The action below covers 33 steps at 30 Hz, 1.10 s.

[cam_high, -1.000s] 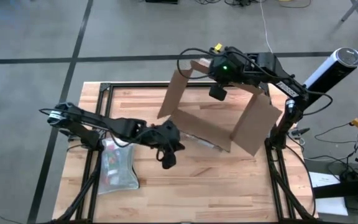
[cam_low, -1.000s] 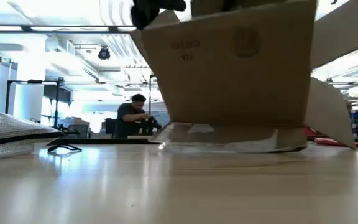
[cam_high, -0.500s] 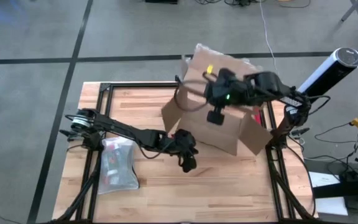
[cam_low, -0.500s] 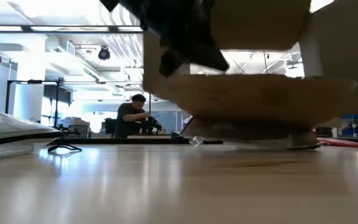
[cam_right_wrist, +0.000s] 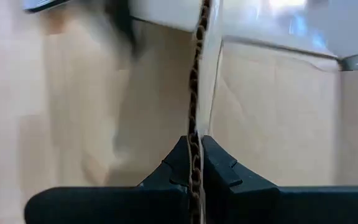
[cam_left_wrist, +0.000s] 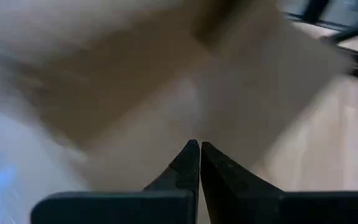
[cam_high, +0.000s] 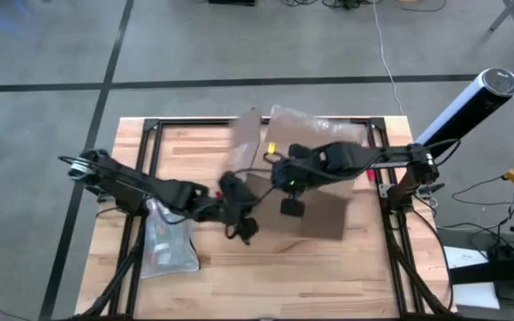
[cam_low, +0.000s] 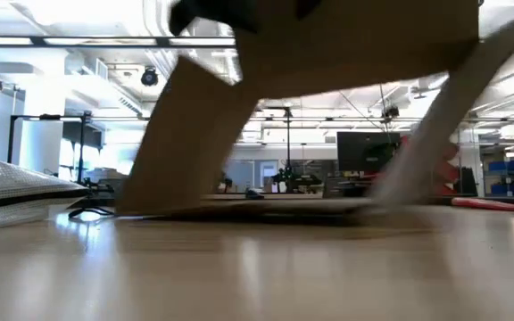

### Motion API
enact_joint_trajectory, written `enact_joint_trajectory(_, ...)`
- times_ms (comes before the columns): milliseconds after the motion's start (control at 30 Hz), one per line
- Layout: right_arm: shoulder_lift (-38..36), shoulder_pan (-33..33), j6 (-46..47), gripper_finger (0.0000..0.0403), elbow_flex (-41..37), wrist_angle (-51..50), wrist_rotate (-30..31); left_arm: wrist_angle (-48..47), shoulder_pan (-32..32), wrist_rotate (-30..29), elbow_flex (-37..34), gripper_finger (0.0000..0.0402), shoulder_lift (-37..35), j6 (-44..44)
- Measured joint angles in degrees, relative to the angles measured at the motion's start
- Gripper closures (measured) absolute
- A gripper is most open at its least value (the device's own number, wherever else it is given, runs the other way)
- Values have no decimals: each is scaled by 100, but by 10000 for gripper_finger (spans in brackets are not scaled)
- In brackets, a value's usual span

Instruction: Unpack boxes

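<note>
- The cardboard box (cam_high: 315,192) is seen above the middle of the wooden table (cam_high: 328,276), blurred, with its open side downward and a clear plastic sheet showing at its far edge.
- In the low view the box (cam_low: 328,53) is shown raised, its 2 flaps slanting down toward the tabletop — a clear gap is visible under its body.
- The right gripper (cam_right_wrist: 195,163) is closed on a wall of the box; in the right wrist view the corrugated edge is seen pinched between the 2 dark fingers.
- In the high view the right gripper (cam_high: 288,183) is placed over the box's near-left part, reached in from the right side of the table.
- The left gripper (cam_left_wrist: 199,163) is shut on nothing; its 2 fingertips are pressed together with cardboard just ahead of them.
- Whether the left fingertips touch the cardboard cannot be told.
- In the high view the left gripper (cam_high: 239,223) is found just beside the box's left edge, high over the table.
- A translucent pouch (cam_high: 169,239) of small items lies on the table's left part, well apart from the box — it is judged to be already out.
- The task is judged well along: the box is open and upturned, and nothing can be seen beneath it.
- What is judged left: the box to be set down or aside and released.
</note>
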Motion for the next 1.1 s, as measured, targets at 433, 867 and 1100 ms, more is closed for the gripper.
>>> enact_joint_trajectory(433,68,-8,666,403,-2687,2108,-1441,-1151,-509,-994,-2,402,-693,-879)
enact_joint_trajectory(867,-202,50,1296,331,-3442,3155,-2464,-1174,-445,-1031,-4,402,-439,-833)
enact_joint_trajectory(1100,-594,238,1274,208,-3145,3212,-2483,-1215,-443,-1032,-3,402,-439,-709)
